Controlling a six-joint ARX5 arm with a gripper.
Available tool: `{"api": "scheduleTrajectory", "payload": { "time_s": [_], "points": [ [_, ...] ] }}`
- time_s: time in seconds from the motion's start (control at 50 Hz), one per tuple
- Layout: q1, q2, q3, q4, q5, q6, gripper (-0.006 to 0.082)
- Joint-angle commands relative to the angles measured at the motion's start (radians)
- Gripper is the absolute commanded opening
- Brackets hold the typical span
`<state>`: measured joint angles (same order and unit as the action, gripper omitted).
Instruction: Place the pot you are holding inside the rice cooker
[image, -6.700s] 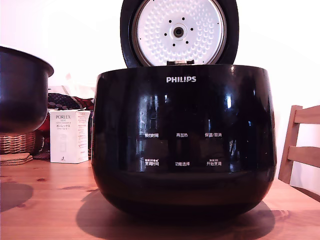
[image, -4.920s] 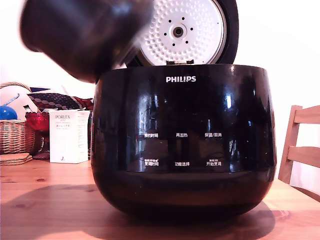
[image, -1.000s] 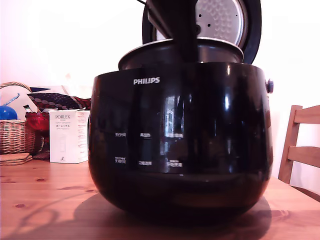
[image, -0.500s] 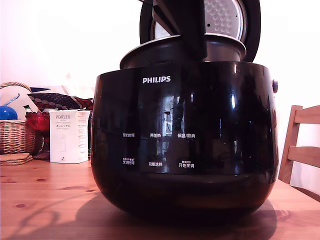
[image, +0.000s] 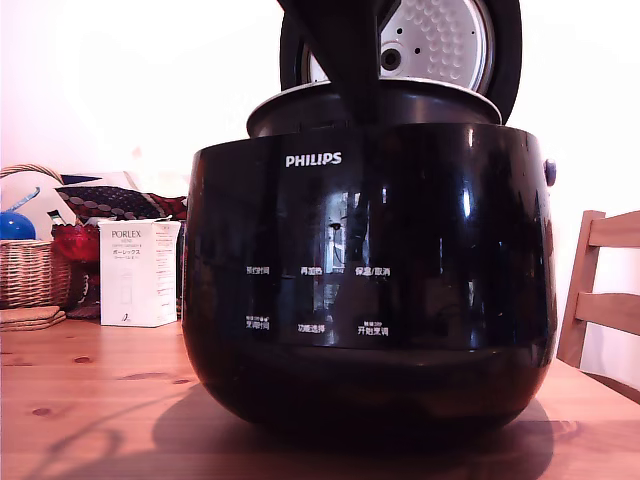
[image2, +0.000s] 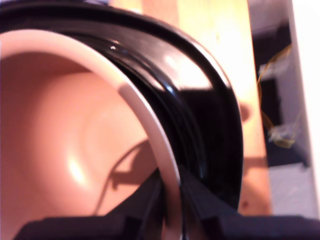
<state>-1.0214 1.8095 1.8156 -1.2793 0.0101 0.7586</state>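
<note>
The glossy black rice cooker (image: 370, 280) with the PHILIPS logo stands on the wooden table, its lid (image: 440, 40) open behind and the dimpled silver plate showing. The dark pot (image: 440, 102) sits low in the cooker's opening, with only its flared rim above the body, slightly tilted. My gripper (image: 360, 105) comes down from above onto the near part of the rim. In the wrist view the gripper (image2: 171, 192) is shut on the pot's pale rim (image2: 145, 130). The pot's inside (image2: 65, 140) looks pinkish there, and the cooker's black ring (image2: 205, 125) runs around it.
A white PORLEX box (image: 138, 272), a wicker basket (image: 35, 272) with a blue ball (image: 14, 225) and a red object (image: 70, 242) stand at the exterior view's left. A wooden chair (image: 605, 290) is at its right. The wooden table (image: 90, 400) extends in front.
The cooker body stayed still. The arm shifted left, uncovering more of the lid plate, and the pot rim sank slightly.
</note>
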Motion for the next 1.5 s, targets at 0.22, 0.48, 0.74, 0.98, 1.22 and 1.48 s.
{"api": "scheduleTrajectory", "payload": {
  "time_s": [0.22, 0.48, 0.74, 0.98, 1.22, 1.48],
  "points": [
    [-0.022, -0.002, 0.006, 0.008, 0.024, 0.027, -0.0022],
    [-0.022, -0.002, 0.006, -0.006, 0.043, 0.026, 0.0027],
    [-0.022, -0.002, 0.006, -0.039, 0.083, 0.014, 0.0104],
    [-0.022, -0.002, 0.006, -0.04, 0.087, -0.013, 0.0153],
    [-0.021, -0.002, 0.006, -0.052, 0.102, -0.056, 0.0204],
    [0.005, -0.002, 0.006, -0.058, 0.101, -0.097, 0.0204]
  ]
}}
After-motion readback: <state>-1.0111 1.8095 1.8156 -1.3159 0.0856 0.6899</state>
